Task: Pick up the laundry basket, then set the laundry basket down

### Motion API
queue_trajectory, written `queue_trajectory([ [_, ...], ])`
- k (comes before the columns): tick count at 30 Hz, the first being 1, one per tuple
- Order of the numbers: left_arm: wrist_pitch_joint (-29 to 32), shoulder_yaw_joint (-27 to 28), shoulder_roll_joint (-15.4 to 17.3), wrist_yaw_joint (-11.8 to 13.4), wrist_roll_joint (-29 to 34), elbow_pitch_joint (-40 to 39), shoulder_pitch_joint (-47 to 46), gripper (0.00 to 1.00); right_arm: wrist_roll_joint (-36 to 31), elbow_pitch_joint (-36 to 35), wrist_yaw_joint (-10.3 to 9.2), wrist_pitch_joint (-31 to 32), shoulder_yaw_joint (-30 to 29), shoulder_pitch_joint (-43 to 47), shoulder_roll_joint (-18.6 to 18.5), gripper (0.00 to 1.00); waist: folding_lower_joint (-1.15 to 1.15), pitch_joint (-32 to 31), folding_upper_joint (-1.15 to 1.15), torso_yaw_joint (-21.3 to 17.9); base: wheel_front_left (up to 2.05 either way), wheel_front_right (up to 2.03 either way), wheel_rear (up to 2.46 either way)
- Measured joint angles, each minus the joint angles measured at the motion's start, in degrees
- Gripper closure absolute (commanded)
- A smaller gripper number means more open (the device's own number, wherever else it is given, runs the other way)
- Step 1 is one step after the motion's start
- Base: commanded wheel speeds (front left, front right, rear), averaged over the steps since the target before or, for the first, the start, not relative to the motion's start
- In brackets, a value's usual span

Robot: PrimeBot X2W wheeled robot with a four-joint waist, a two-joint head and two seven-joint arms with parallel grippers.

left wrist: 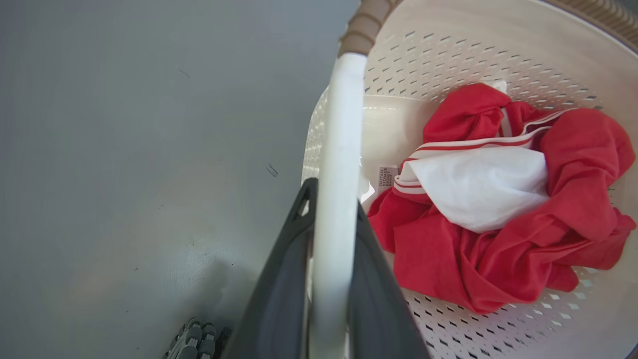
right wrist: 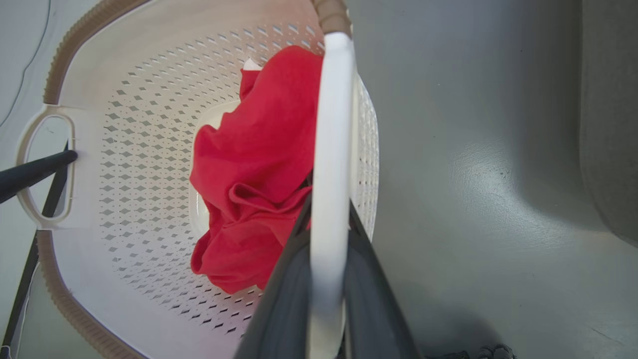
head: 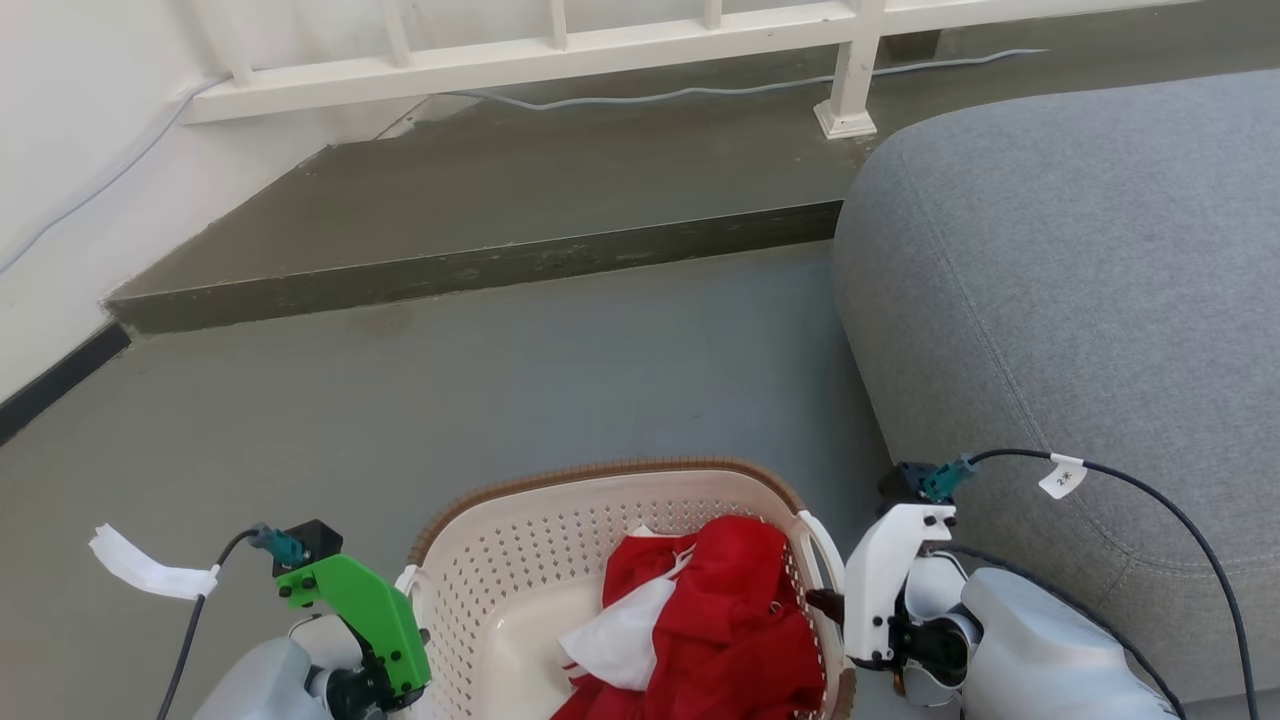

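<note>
The laundry basket (head: 520, 560), cream and perforated with a brown woven-look rim, sits at the bottom centre of the head view between my two arms. A red garment (head: 740, 600) and a white cloth (head: 620, 640) lie bunched inside it. My left gripper (left wrist: 335, 199) is shut on the basket's left loop handle (left wrist: 341, 124), a dark finger on each side of the white bar. My right gripper (right wrist: 329, 199) is shut the same way on the right loop handle (right wrist: 334, 99). I cannot tell whether the basket's base touches the floor.
A grey upholstered sofa (head: 1080, 300) fills the right side, close to my right arm. Ahead, bare grey floor (head: 500, 380) runs to a raised step (head: 480, 265) with a white railing (head: 560, 50) and a cable (head: 700, 92). A white wall (head: 80, 150) is at left.
</note>
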Motion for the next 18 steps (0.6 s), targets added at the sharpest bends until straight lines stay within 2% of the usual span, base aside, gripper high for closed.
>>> queue_trajectory([
  [18,-0.6,-0.6,0.2,0.0,-0.4,-0.1,0.0,1.0,1.1,-0.4,0.0,-0.2,1.3,-0.2,-0.5,1.0,0.0,1.2,0.0,0.1,0.0,0.0,0.0],
])
